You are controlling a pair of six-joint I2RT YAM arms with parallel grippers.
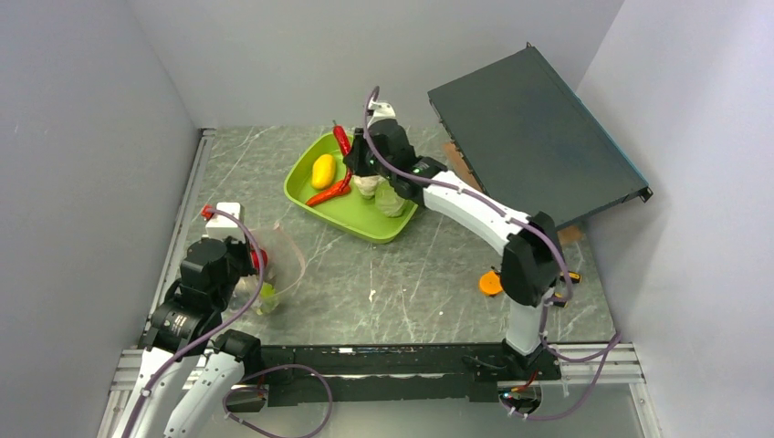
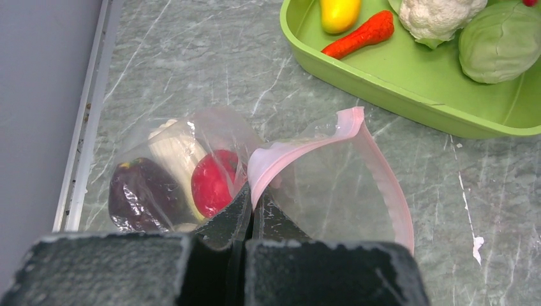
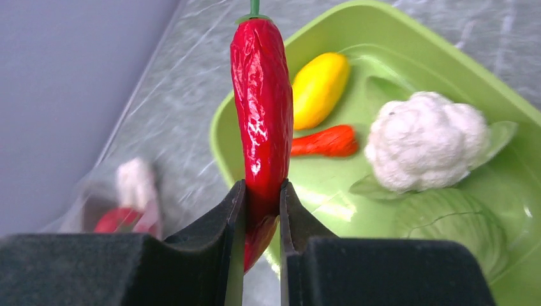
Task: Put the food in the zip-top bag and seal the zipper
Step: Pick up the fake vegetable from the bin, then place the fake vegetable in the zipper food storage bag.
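Note:
The clear zip-top bag (image 2: 332, 185) with a pink zipper rim lies at the near left (image 1: 278, 260). Its mouth stands open. A dark purple piece (image 2: 137, 194), a pale stalk (image 2: 175, 153) and a red piece (image 2: 214, 182) are inside. My left gripper (image 2: 252, 204) is shut on the bag's rim. My right gripper (image 3: 261, 204) is shut on a red chili pepper (image 3: 261, 108) and holds it above the tray (image 1: 342, 141). In the lime-green tray (image 1: 351, 219) lie a yellow fruit (image 1: 323, 171), an orange carrot (image 1: 329, 193), a white cauliflower (image 3: 424, 140) and a green cabbage (image 2: 501, 41).
An orange disc (image 1: 491, 283) lies on the marble table near the right arm's base. A large dark flat box (image 1: 534, 132) leans at the back right. Grey walls close in the left, back and right sides.

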